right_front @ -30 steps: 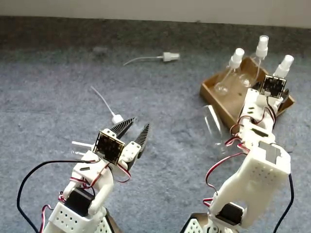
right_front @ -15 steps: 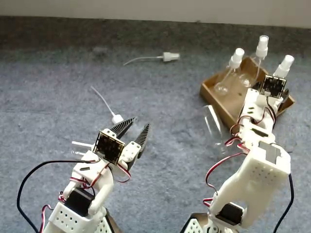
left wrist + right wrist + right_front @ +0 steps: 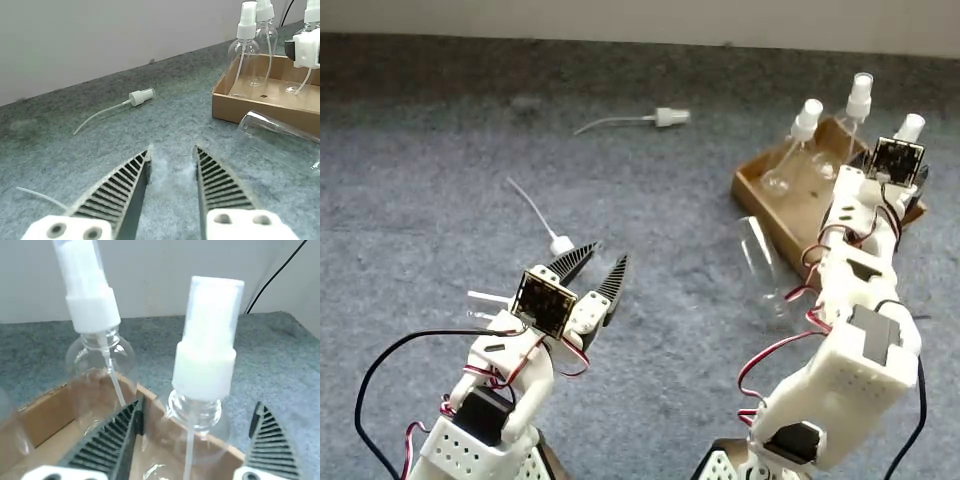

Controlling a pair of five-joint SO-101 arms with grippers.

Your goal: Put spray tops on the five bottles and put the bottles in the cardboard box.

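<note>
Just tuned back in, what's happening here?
The right gripper stands open around a clear plastic bottle with a white spray top, upright in the brown cardboard box beside two other capped bottles. The left gripper hovers open over the grey carpet near one loose white spray top; another lies farther off. One uncapped clear bottle lies on its side beside the box.

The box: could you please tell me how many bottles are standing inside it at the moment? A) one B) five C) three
C: three bottles stand upright in the box, while another bottle lies outside it.
</note>
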